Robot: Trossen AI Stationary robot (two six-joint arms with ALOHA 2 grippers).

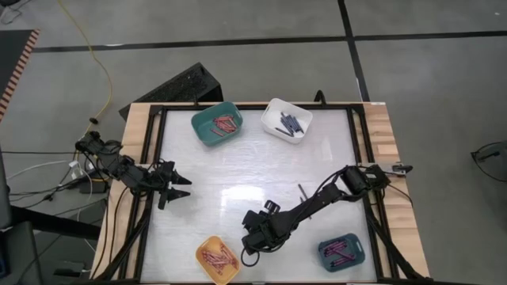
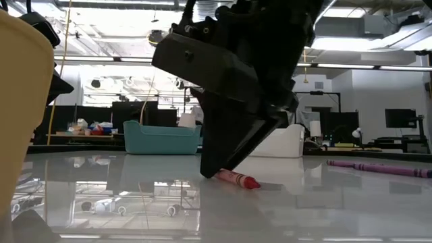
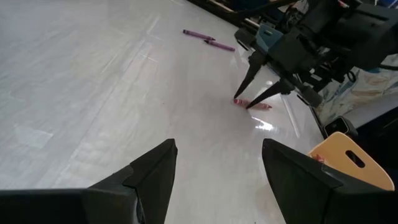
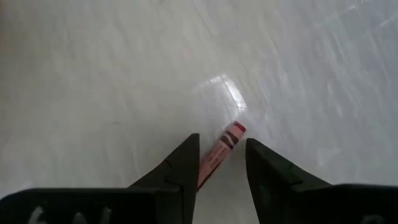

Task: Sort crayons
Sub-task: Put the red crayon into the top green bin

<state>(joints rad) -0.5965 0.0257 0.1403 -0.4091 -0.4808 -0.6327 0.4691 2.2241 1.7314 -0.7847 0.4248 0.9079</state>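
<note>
A red crayon [image 4: 219,152] lies flat on the white table, also seen in the low view [image 2: 241,180]. My right gripper [image 4: 222,138] points steeply down over it, open, one fingertip on each side of the crayon, near the table's front middle [image 1: 252,242]. My left gripper [image 1: 179,188] waits open at the table's left edge, holding nothing. Two purple crayons [image 3: 208,38] lie loose on the table farther right. My right gripper comes from above with its fingers [image 4: 186,155] astride the red crayon's blunt end, lying along it rather than across. The crayon rests flat on the table. Whether either finger touches it, I cannot tell.
A teal bin [image 1: 216,123] with red crayons and a white bin [image 1: 287,119] with dark ones stand at the far edge. A yellow bin [image 1: 218,259] and a blue-grey bin [image 1: 342,252], both with crayons, stand at the near edge. A black frame borders the table.
</note>
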